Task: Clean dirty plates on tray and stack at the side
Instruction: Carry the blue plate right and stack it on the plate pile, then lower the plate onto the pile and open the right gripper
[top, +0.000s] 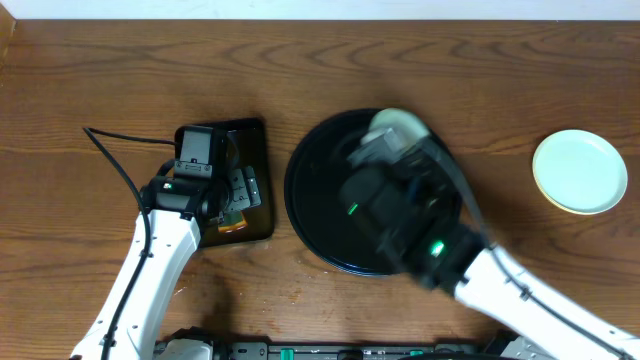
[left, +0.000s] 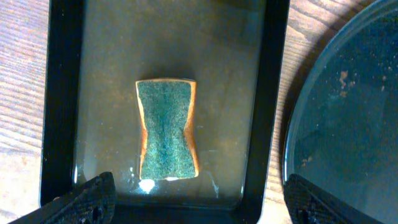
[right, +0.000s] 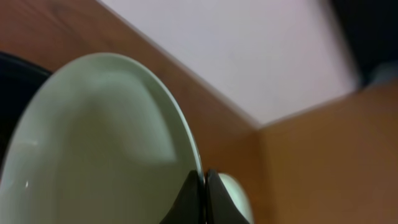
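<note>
Mint plate (right: 99, 137) tilted over the 12 o'clock part of the round tray (top: 310, 200), its rim clamped in the right end effector (right: 204, 193). Stacked plates (top: 580, 172) on the tabletop (top: 100, 60) at 3 o'clock. Left end effector (left: 200, 198), fingers apart, hangs over the sponge (left: 168, 130) in the rectangular tray (left: 62, 93), 9 o'clock.

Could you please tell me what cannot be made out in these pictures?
- Overhead: the right arm covers much of the tray; any plates left there are hidden.
- Overhead: the held plate is motion-blurred; smears unreadable.
- Right wrist: the right hand is cut off by the bottom edge.
- Overhead: the side stack is too small to count.
</note>
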